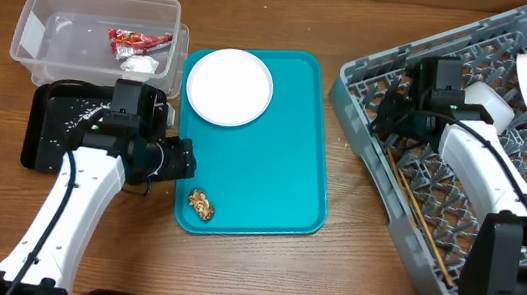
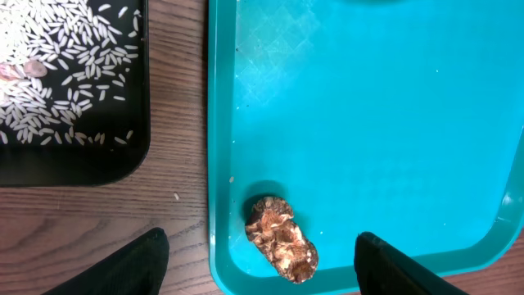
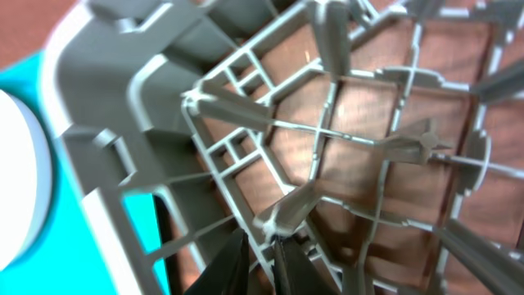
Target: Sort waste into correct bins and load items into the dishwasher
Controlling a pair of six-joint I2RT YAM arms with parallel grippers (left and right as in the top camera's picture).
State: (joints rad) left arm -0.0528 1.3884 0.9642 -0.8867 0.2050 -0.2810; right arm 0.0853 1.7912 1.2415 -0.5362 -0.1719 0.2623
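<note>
Red wrapper (image 1: pixel 138 44) print unreadable | L jaws spread above lump (image 2: pixel 281 246) | R jaws closed

black tray (image 1: pixel 40 145) partly hidden under the left arm (image 1: pixel 76 195), blurred white plate (image 3: pixel 20 176) cut by the left edge

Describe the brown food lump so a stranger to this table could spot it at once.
Find the big teal tray in the middle of the table. In its near left corner lies the brown food lump. It is small, knobbly and golden-brown, unlike the smooth round white plate at the tray's far end.
</note>
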